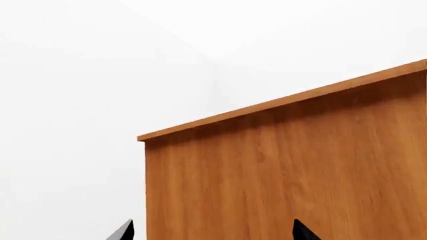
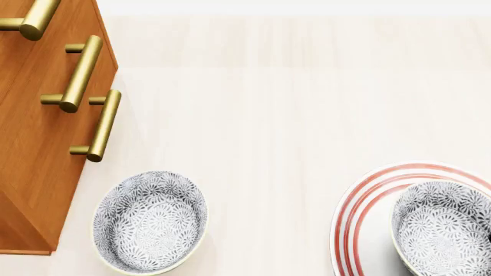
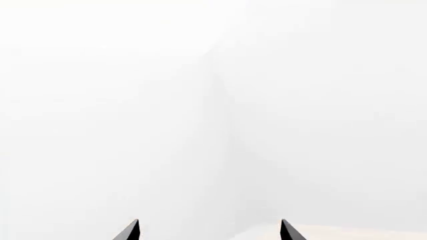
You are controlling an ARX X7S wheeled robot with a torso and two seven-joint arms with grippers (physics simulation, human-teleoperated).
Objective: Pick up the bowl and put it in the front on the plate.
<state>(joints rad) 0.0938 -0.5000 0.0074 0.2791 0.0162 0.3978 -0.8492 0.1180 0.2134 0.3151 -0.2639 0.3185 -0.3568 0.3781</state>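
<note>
Two patterned bowls on a pale tabletop, one already on the ringed plate.

A grey-blue floral bowl [image 2: 443,229] sits on the red-ringed white plate [image 2: 362,214], both cut off at the edge; a matching bowl [image 2: 150,221] rests beside the brass-handled wooden cabinet [image 2: 34,167]. Left gripper [image 1: 212,234] and right gripper [image 3: 208,232] show only spread tips, apparently empty.

Looks like a simulated home kitchen or dining spot: a pale wood surface [image 2: 291,103] with a brass-handled wooden drawer cabinet [image 2: 31,161] at nine o'clock, patterned bowls [image 2: 149,221] and a red-ringed plate [image 2: 360,224] at five o'clock, featureless white walls [image 3: 133,100] beyond.
</note>
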